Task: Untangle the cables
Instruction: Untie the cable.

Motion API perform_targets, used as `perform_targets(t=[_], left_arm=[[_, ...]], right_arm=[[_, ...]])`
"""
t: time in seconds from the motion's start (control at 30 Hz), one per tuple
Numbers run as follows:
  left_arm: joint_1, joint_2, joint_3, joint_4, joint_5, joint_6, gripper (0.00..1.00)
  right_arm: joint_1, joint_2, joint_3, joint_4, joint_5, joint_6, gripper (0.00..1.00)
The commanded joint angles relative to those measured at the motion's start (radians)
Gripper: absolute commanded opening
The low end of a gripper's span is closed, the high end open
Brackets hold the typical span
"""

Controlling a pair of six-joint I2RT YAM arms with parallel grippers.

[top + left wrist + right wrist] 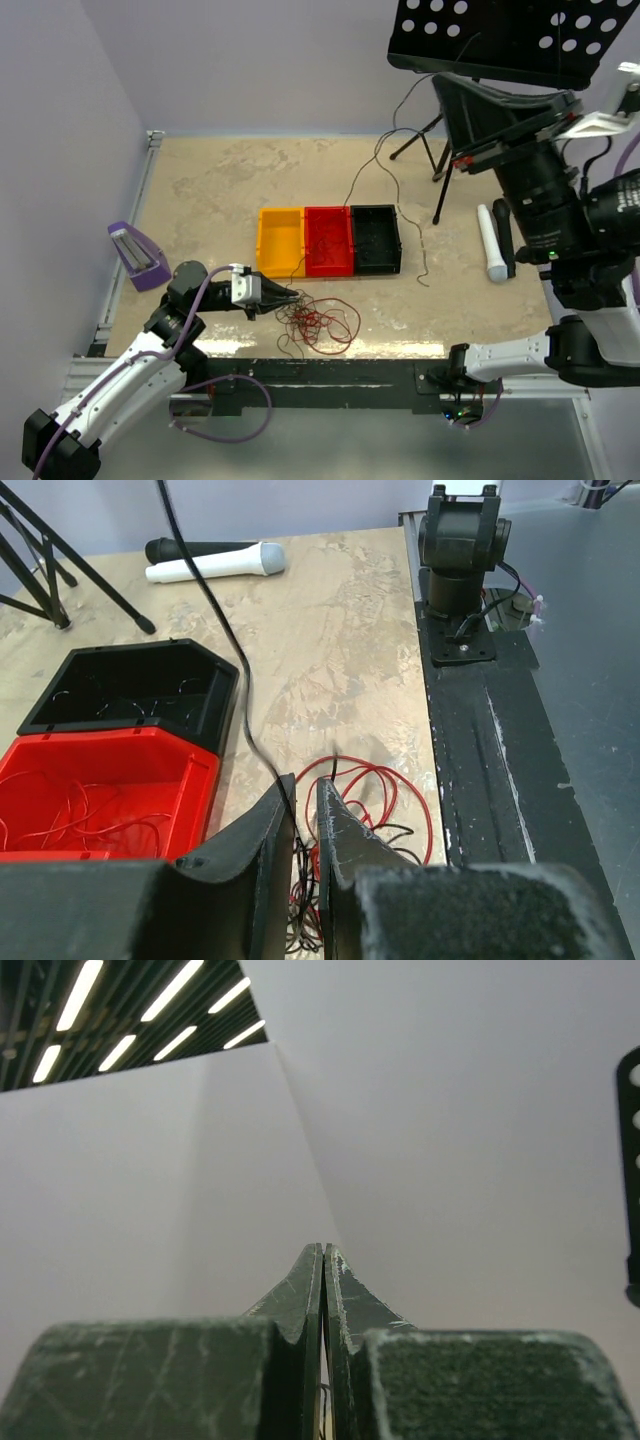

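Note:
The cables [320, 322] are a small snarl of red and dark wires on the table near the front edge, also in the left wrist view [385, 800]. My left gripper [292, 297] is well above the snarl's left edge. Its jaws [303, 798] stand a narrow gap apart with wires lying between them. A thin dark strand [240, 670] runs from its left fingertip up and away. My right gripper [445, 85] is raised high at the right, facing the wall. It is pressed shut [323, 1248], with a bit of dark wire between the fingers.
A yellow bin [281, 242], a red bin [329, 240] holding red wires and a black bin [376, 240] stand in a row behind the snarl. A white microphone [490, 245], a music stand [440, 160], and a purple object [135, 255] are also there.

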Motion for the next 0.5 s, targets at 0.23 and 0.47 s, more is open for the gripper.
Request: perform_targets(t=[0.23, 0.47], left_arm=[[-0.004, -0.001, -0.005, 0.022, 0.017, 0.027, 0.21], [-0.004, -0.002, -0.002, 0.019, 0.016, 0.034, 0.2]], right_arm=[[0.005, -0.059, 0.031, 0.203, 0.237, -0.218, 0.0], [0.004, -0.032, 0.051, 0.18, 0.262, -0.235, 0.0]])
